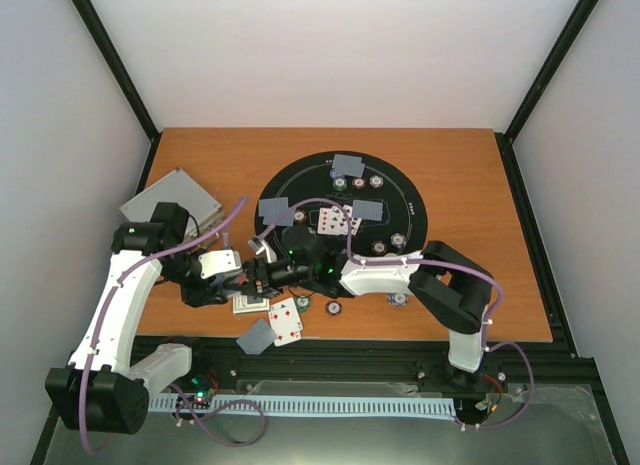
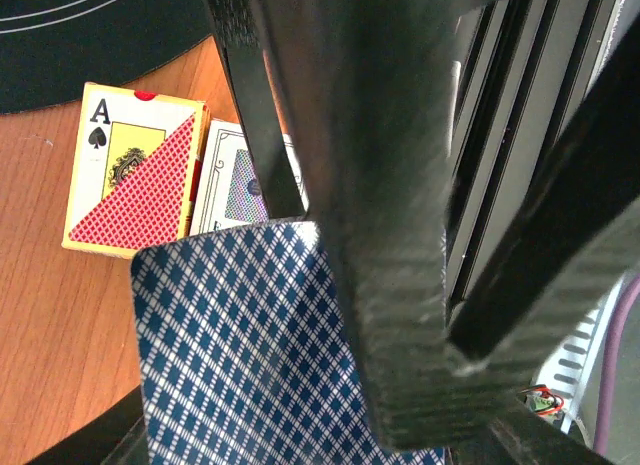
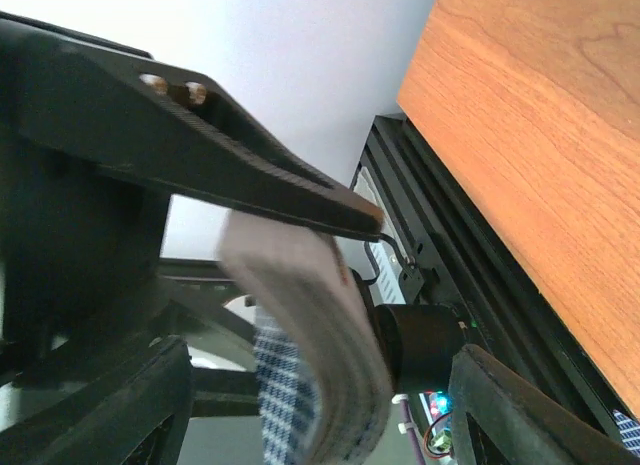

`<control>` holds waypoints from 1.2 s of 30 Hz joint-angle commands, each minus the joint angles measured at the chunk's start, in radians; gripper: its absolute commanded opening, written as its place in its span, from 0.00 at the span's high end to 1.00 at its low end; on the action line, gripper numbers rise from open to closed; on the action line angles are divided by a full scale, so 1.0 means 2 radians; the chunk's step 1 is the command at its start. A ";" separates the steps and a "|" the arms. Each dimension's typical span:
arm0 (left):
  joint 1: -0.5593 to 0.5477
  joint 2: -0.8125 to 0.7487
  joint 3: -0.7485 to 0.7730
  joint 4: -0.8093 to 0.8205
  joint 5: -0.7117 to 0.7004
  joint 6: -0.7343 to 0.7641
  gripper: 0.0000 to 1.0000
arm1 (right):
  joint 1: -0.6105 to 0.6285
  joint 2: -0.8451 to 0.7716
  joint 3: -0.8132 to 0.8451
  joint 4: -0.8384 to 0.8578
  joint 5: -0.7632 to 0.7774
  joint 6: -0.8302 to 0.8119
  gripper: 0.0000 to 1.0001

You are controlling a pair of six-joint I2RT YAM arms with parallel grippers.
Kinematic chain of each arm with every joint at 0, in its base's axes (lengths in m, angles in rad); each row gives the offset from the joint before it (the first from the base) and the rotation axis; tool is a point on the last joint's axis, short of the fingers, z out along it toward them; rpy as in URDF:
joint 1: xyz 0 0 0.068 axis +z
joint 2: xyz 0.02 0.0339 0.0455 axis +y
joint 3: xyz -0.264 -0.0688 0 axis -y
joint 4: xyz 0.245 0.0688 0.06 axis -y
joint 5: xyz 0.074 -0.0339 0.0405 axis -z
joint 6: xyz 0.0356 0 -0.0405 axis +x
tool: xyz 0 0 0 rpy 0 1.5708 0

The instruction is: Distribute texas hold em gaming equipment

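Note:
My right gripper [image 1: 264,275] is part open by a deck of cards [image 3: 320,335], held well above the table's near edge. My left gripper [image 1: 238,282] meets it from the left and holds the blue-checked deck. More grey-backed cards lie on the black mat [image 1: 300,180], one at the far side [image 1: 348,165], one at the left [image 1: 275,211] and one at the centre [image 1: 367,209], beside face-up cards [image 1: 335,221]. Face-up cards [image 1: 286,320] and a face-down card [image 1: 255,336] lie at the near edge. Striped chips [image 1: 358,183] sit on the mat, others near the front [image 1: 333,307].
Two card boxes [image 2: 130,175] lie on the wood under the grippers, next to the mat's edge [image 2: 90,35]. A silver case [image 1: 170,200] stands at the back left behind the left arm. The black frame rail [image 1: 400,360] runs along the near edge.

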 commanded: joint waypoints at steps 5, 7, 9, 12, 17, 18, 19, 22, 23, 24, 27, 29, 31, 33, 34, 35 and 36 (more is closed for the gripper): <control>-0.001 -0.003 0.016 -0.002 0.017 0.003 0.99 | 0.020 0.056 0.050 0.017 -0.008 0.017 0.30; -0.001 -0.002 0.018 -0.004 0.020 0.001 0.99 | 0.020 0.070 0.058 0.022 -0.008 0.025 0.31; -0.001 -0.002 0.018 -0.005 0.019 0.002 0.99 | 0.019 0.083 0.068 0.027 -0.008 0.033 0.32; -0.001 -0.003 0.018 -0.006 0.014 0.004 0.99 | 0.018 0.097 0.076 0.034 -0.008 0.045 0.35; -0.001 -0.004 0.022 -0.010 0.014 0.007 0.99 | 0.001 0.097 0.043 0.048 -0.002 0.057 0.42; -0.001 -0.005 0.022 -0.010 0.015 0.007 0.99 | -0.005 0.092 0.031 0.048 0.000 0.056 0.43; -0.001 -0.004 0.023 -0.011 0.016 0.007 0.99 | -0.010 0.088 0.020 0.047 0.001 0.054 0.44; -0.001 -0.005 0.022 -0.011 0.018 0.007 0.99 | -0.029 0.076 -0.009 0.038 0.006 0.046 0.47; -0.001 -0.005 0.022 -0.011 0.018 0.007 0.99 | -0.034 0.073 -0.014 0.037 0.006 0.044 0.47; -0.001 -0.004 0.022 -0.011 0.017 0.007 0.99 | -0.038 0.070 -0.022 0.037 0.006 0.043 0.48; -0.001 -0.005 0.021 -0.011 0.017 0.008 0.99 | -0.043 0.057 -0.030 0.031 0.008 0.035 0.50; -0.001 -0.006 0.020 -0.011 0.016 0.008 0.99 | -0.044 0.047 -0.027 0.020 0.010 0.027 0.51; -0.001 -0.006 0.018 -0.010 0.017 0.008 0.99 | -0.044 0.038 -0.025 0.013 0.012 0.022 0.54; -0.001 -0.005 0.017 -0.010 0.016 0.007 0.99 | -0.044 0.031 -0.022 0.007 0.013 0.017 0.60; -0.001 -0.005 0.017 -0.009 0.016 0.007 0.99 | -0.044 0.026 -0.021 0.002 0.014 0.014 0.63; -0.001 -0.005 0.016 -0.008 0.017 0.007 0.99 | -0.044 0.021 -0.020 -0.004 0.016 0.010 0.66; -0.001 -0.005 0.015 -0.008 0.017 0.007 0.99 | -0.044 0.015 -0.019 -0.013 0.018 0.005 0.69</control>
